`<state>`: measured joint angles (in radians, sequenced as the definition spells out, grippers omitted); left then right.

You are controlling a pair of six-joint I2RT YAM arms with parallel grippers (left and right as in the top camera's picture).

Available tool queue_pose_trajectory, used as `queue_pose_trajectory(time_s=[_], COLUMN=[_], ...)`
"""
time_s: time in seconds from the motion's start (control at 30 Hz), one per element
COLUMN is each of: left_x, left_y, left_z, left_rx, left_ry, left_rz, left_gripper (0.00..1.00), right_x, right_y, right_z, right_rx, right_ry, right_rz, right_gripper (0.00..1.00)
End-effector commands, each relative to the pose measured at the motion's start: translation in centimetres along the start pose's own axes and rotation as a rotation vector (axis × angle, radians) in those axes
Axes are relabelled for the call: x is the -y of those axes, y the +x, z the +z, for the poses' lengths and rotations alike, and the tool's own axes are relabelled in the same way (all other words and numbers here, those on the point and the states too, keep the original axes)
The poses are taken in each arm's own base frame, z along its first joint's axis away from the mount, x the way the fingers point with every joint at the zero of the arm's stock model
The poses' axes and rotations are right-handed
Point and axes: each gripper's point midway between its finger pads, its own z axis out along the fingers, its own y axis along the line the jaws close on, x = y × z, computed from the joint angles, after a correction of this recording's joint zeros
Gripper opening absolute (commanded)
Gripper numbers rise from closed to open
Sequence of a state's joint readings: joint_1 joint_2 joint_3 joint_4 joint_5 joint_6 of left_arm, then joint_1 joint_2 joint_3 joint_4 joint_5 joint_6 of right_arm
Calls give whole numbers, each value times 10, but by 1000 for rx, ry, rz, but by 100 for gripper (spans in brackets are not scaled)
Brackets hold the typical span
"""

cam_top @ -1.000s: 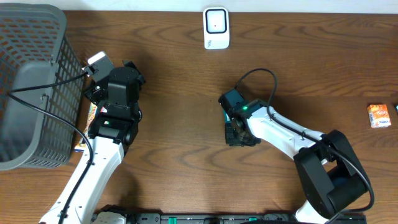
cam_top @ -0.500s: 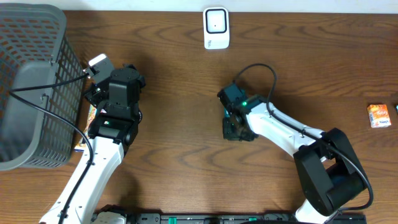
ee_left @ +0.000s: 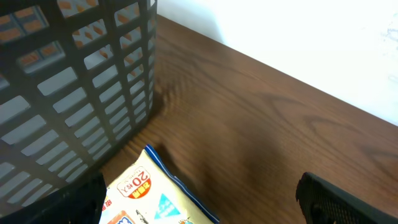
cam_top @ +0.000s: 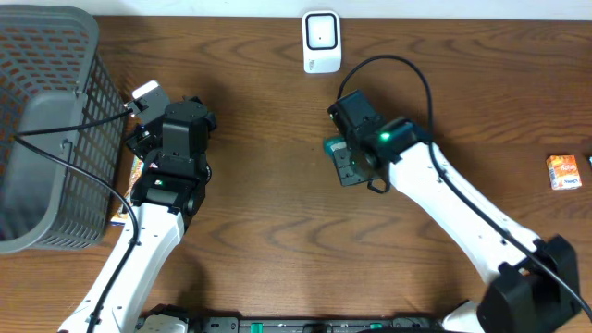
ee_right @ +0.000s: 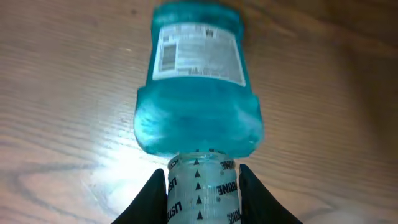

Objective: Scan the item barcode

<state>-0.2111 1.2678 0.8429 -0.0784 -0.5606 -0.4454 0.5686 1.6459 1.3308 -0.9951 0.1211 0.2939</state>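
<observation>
The item is a teal mouthwash bottle (ee_right: 198,93) with a white barcode label (ee_right: 196,56) facing the right wrist camera. My right gripper (ee_right: 202,190) is shut on its clear ribbed cap (ee_right: 203,196), one finger on each side. In the overhead view, the right gripper (cam_top: 356,159) holds the bottle (cam_top: 331,145) over mid-table, below the white scanner (cam_top: 321,42) at the far edge. My left gripper (ee_left: 199,211) stands open high above the table, holding nothing.
A grey mesh basket (cam_top: 46,120) fills the far left, close beside the left gripper (cam_top: 139,139). The snack packet (cam_top: 136,171) lies between the basket and the left arm. A small orange packet (cam_top: 562,172) lies at the right edge.
The right arm has swung up and away from the near edge, carrying the bottle toward the scanner. The left arm has not moved.
</observation>
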Motion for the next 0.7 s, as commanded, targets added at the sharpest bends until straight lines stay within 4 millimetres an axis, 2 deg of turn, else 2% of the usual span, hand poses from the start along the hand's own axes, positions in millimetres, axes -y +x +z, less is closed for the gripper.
queue_pose_trajectory(time_s=[0.0, 0.1, 0.2, 0.27, 0.5, 0.67], left_x=[-6, -6, -7, -7, -6, -7], left_y=[2, 2, 2, 2, 2, 2], left_z=[3, 3, 3, 3, 3, 3], left_rx=[3, 3, 3, 3, 3, 3], left_ry=[-31, -31, -31, -31, -31, -31], left_rz=[4, 4, 4, 4, 4, 4], left_gripper=[98, 98, 98, 98, 98, 98], right_x=[6, 6, 4, -1, -10, -9], right_y=[-3, -1, -6, -12, -39, -37], right_z=[-3, -2, -4, -8, -41, -52], right_rx=[14, 9, 25, 42, 109, 93], right_ry=[24, 26, 14, -18, -75, -74], right_rz=[-22, 45, 129, 142, 147, 146], right_gripper=[18, 18, 27, 27, 30, 31])
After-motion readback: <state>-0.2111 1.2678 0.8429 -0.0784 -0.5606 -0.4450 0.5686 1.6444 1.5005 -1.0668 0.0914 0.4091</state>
